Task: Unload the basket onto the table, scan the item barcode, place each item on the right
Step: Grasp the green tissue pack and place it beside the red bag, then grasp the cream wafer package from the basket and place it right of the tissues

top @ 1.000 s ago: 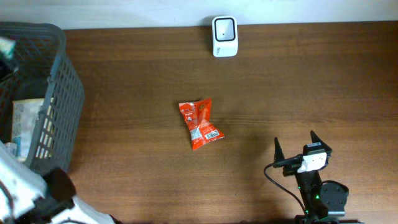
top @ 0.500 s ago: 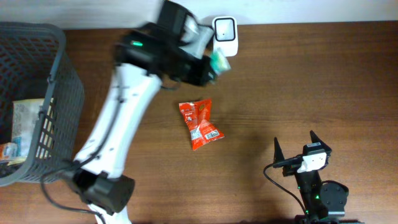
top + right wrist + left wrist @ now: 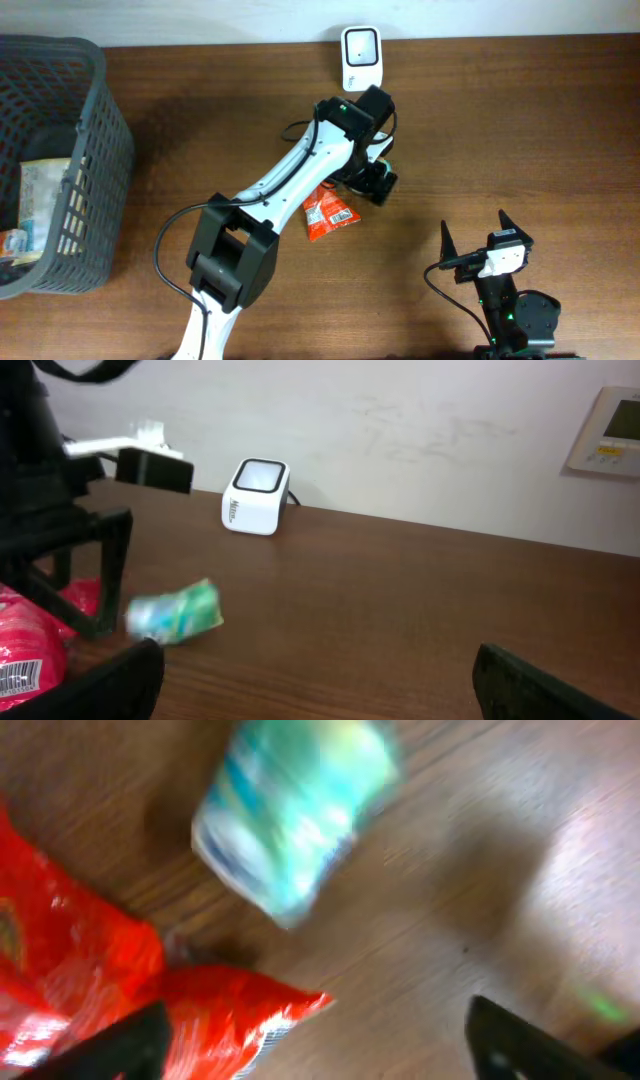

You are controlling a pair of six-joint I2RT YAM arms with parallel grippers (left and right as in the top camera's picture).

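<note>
A green and white packet shows blurred over the wood, apart from my fingers and just beyond a red snack bag. The right wrist view has the same green packet low beside the red bag; I cannot tell whether it rests on the table. My left gripper hangs over the red bag's upper right end, open with nothing between its fingers. The white barcode scanner stands at the back edge. My right gripper stays open at the front right.
A dark grey mesh basket with several packets inside fills the left side of the table. The left arm stretches diagonally from the front left to the middle. A wall panel hangs behind the table.
The left arm swung from the basket to the scanner with the green packet, then came down towards the red bag. Its jaws opened and the packet is out of them.
</note>
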